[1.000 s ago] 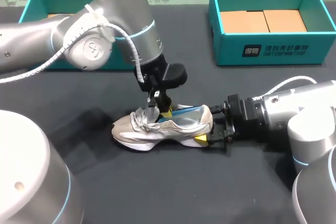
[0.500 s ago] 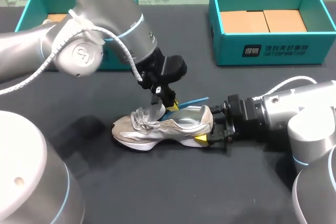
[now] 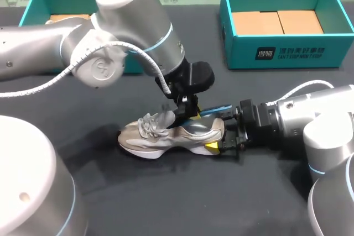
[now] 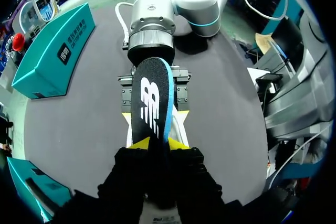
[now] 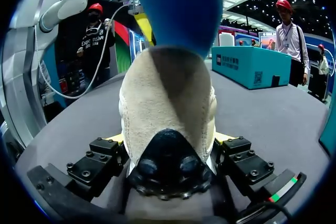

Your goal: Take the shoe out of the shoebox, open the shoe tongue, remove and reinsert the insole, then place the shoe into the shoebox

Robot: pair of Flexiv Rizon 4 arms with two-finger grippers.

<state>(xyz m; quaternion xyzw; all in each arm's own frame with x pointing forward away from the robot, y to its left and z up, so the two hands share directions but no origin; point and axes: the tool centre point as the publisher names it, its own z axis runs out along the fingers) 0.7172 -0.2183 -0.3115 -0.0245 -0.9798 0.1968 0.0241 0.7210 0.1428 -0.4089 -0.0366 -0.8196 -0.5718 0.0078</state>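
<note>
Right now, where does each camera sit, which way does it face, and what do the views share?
Head: above and behind, looking down on the table; left arm and right arm show, left end effector over the shoe, right end effector at its heel.
Left wrist: on the left arm, looking along its fingers at the insole they pinch; right arm beyond.
Right wrist: on the right arm, looking along the shoe from its heel; its own fingers flank the heel.
Shared: all three show the insole.

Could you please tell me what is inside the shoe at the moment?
The insole sits above the shoe opening, pinched by the left gripper. Pale lining shows beneath it; the toe interior is covered.
</note>
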